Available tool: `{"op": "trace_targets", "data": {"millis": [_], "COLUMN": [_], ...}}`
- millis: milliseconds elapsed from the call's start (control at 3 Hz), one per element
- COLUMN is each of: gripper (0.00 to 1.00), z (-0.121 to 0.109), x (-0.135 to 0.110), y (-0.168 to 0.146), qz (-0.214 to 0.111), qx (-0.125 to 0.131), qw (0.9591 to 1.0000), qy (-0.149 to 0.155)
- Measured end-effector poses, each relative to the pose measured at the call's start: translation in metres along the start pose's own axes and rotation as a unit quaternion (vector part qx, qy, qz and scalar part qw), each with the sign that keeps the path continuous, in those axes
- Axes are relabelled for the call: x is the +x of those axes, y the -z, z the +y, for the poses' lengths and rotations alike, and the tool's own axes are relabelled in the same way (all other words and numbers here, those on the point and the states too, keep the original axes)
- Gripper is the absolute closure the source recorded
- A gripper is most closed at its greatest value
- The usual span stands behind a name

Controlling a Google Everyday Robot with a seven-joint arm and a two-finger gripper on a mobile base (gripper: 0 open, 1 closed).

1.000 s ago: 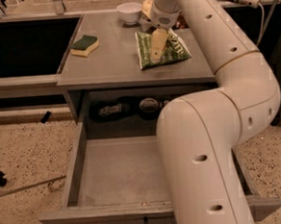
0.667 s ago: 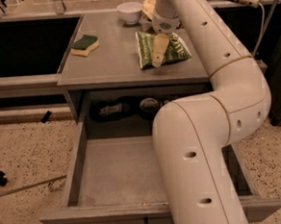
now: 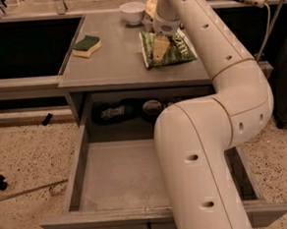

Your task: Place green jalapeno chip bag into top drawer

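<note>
Gripper (image 3: 161,47) is lowered further onto glossy green foil chip bag (image 3: 178,53); closure cannot be told; pickup judged near, grey metal top drawer (image 3: 123,179) open.

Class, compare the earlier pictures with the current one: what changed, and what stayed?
The arm's elbow shifted slightly toward the picture's left. The gripper stays low over the green jalapeno chip bag on the cabinet top. Bag, sponge, bowl and open top drawer are unmoved.
</note>
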State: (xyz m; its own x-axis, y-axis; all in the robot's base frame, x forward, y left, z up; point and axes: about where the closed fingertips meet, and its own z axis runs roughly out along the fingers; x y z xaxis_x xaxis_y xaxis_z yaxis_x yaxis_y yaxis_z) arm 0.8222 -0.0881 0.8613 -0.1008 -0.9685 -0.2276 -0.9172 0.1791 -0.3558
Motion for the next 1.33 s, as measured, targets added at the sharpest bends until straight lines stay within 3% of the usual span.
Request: {"op": "trace_targets", "data": {"millis": [333, 667, 1000, 1333], "gripper": [0.64, 0.87, 1.0, 1.0], "z": [-0.002, -0.005, -0.01, 0.001], "x": [-0.002, -0.007, -0.012, -0.01], "y": [-0.004, 0.018, 0.082, 0.166], "qz": [-0.002, -0.016, -0.052, -0.1], "qx": [0.003, 0.023, 0.084, 0.151], "qw": [1.0, 0.9995, 0.9934, 0.9765], "qy": [0.0, -0.014, -0.058, -0.117]}}
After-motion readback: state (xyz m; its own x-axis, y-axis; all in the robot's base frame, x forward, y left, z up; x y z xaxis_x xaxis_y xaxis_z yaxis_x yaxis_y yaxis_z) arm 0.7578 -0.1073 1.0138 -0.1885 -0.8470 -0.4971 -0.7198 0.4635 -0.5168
